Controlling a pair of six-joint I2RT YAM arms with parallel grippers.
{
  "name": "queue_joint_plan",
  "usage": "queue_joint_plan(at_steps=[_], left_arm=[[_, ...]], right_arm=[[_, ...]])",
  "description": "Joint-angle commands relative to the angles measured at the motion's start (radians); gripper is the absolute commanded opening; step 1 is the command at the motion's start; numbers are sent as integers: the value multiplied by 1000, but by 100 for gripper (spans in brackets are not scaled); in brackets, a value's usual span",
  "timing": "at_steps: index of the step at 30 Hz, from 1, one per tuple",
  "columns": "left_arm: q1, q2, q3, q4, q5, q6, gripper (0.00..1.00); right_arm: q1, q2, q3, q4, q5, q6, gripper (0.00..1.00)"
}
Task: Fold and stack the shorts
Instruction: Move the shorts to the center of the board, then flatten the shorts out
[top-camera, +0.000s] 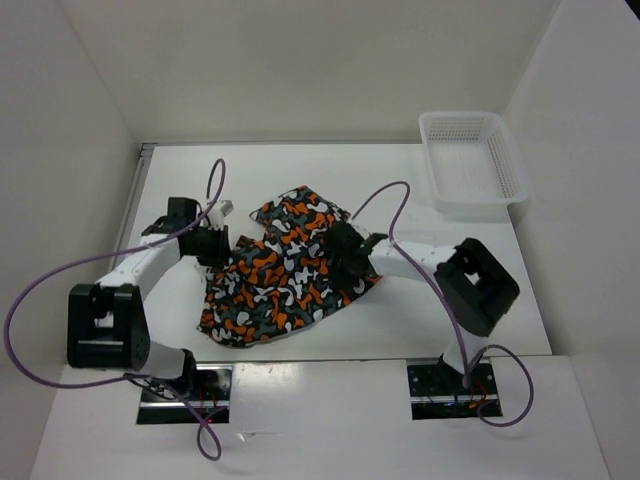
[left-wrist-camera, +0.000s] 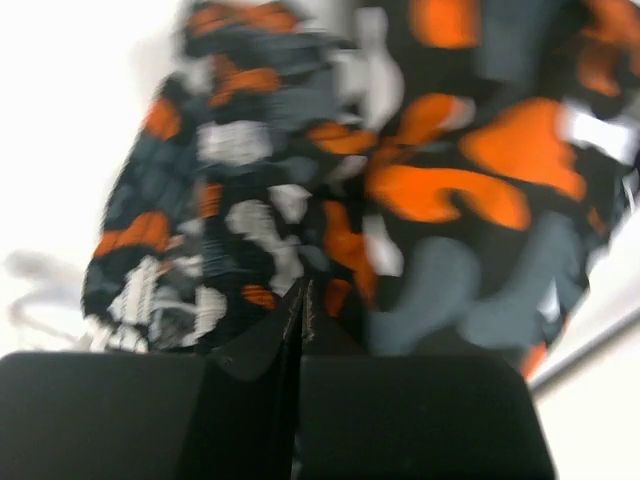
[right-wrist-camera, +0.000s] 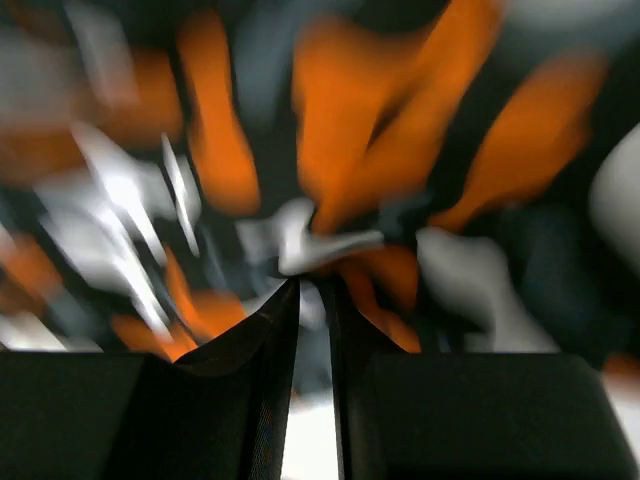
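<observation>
Arms reach inward (both low); left hand (left-wrist-camera: 302, 296) pinches the shorts tight and right hand (right-wrist-camera: 312, 286) is opening on them

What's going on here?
Both arms are on the shorts, which lie crumpled and unfolded mid-table. The left gripper is at their left edge and the right gripper at their right side. In the wrist views, the left looks pinched shut on fabric and the right slightly open. The white basket sits apart in the far right corner. No fold is made yet.
</observation>
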Motion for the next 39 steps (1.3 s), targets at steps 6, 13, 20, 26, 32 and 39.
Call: queue_joint_plan(at_steps=[6, 13, 20, 26, 32, 39], left_arm=[[-129, -230, -34, -61, 163, 5, 2], [-164, -193, 91, -186, 61, 5, 33], [-85, -192, 152, -210, -82, 5, 57], [53, -327, 63, -233, -116, 5, 91], [53, -495, -78, -233, 40, 5, 88], [53, -516, -110, -229, 7, 5, 88]], right_arm=[[-334, 235, 493, 74, -23, -218, 41], [-268, 87, 468, 77, -105, -284, 69], [-83, -131, 160, 57, -23, -203, 77], [-6, -265, 60, 19, 17, -148, 81], [-6, -219, 129, -10, 49, -166, 85], [-111, -260, 91, -79, 115, -100, 86]])
